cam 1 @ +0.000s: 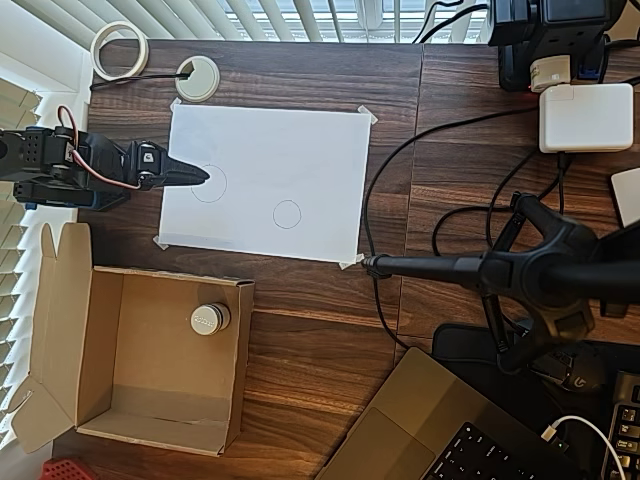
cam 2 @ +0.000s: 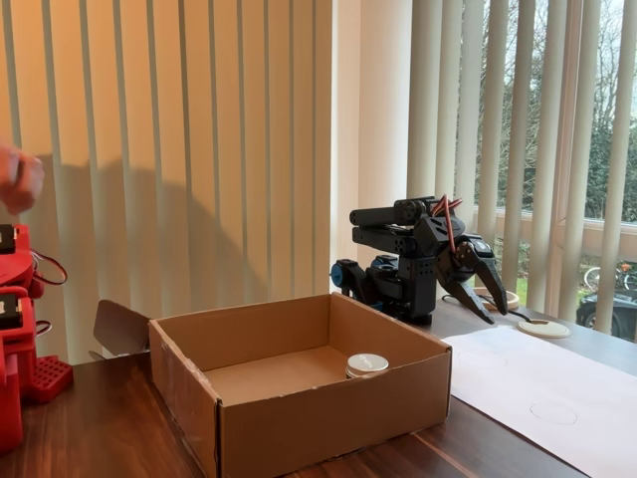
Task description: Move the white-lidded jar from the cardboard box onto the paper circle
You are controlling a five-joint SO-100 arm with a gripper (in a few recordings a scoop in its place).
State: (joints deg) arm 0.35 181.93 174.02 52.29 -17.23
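Overhead view: round white-lidded jar [cam 1: 210, 318] inside cardboard box [cam 1: 100, 395]; pincer [cam 1: 196, 174] partly open, grasping nothing.

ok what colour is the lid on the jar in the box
Whitish-grey, with a silvery rim; the white-lidded jar shows best in the overhead view.
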